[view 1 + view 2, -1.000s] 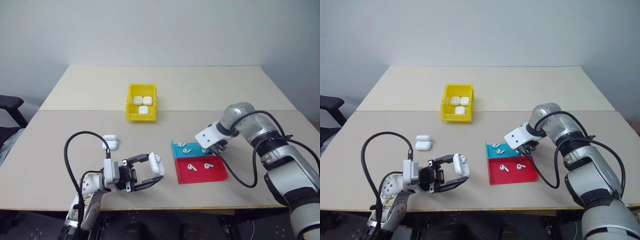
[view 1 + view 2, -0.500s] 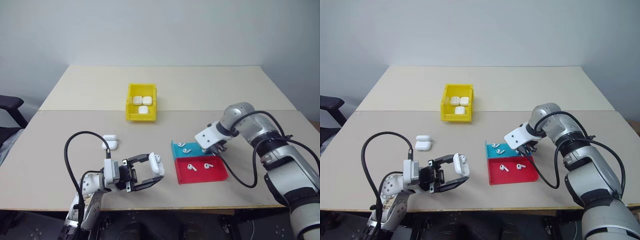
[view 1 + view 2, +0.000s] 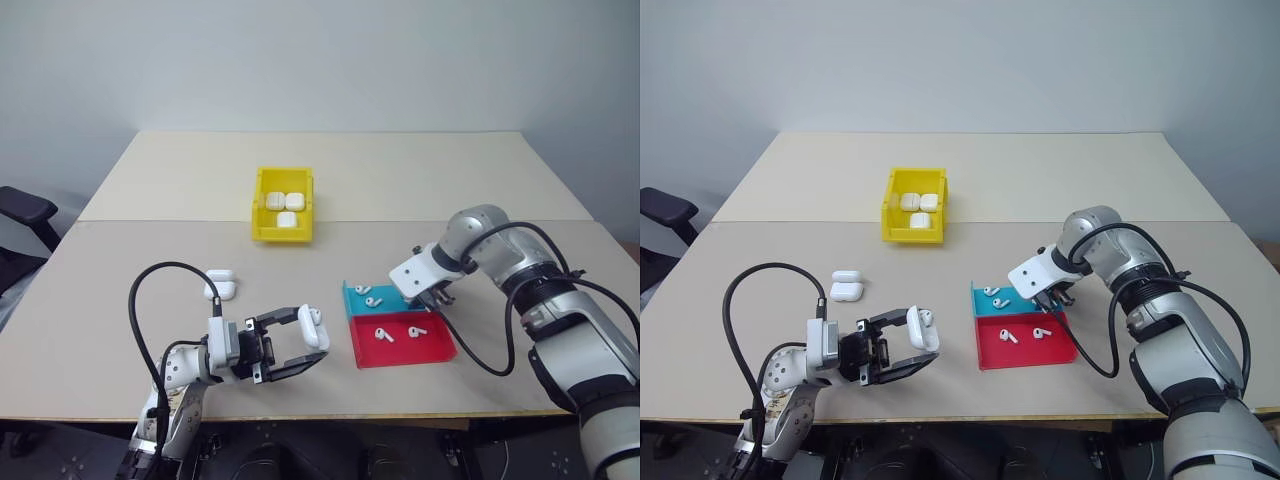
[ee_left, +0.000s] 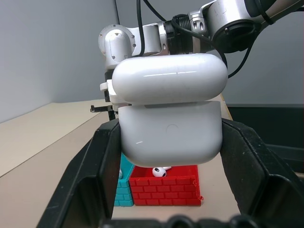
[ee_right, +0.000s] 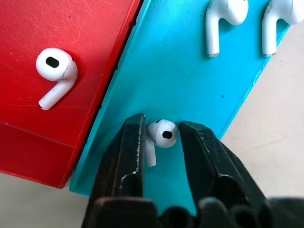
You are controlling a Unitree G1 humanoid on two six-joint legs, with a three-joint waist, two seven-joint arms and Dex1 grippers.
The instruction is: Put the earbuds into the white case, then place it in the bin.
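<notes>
- Two black fingers (image 5: 130, 152) of the right claw (image 5: 161, 137) stand either side of one earbud (image 5: 164, 133), its round head between the pads. The gap is narrow and the pads sit at the head or just beside it; whether they already press on it cannot be told.
- That earbud lies on the teal half of the tray (image 5: 190, 85), close to the ridge that divides it from the red half (image 5: 71, 28).
- Handling, as a judgement: the earbud is very light, rigid and glossy, so it can squirt out of a hard pinch. Grip across the bulb of the head, not the thin stem, with gentle force.
- Two further earbuds (image 5: 223, 19) lie on the teal half and one (image 5: 54, 71) on the red half near the claw; the head view shows a second one (image 3: 383, 335) on the red half.
- One white case (image 4: 171, 114) is clamped by the left claw (image 4: 171, 142) across its lower body, lid hinged up, mouth facing the tray.
- Handling, as a judgement: the case is a smooth, hard shell and is light; hold it by the body so the lid stays free.
- One spare case rests open on the table (image 3: 500, 190) to the left.
- Farther back, the yellow bin (image 3: 283, 212) already holds three cases.
</notes>
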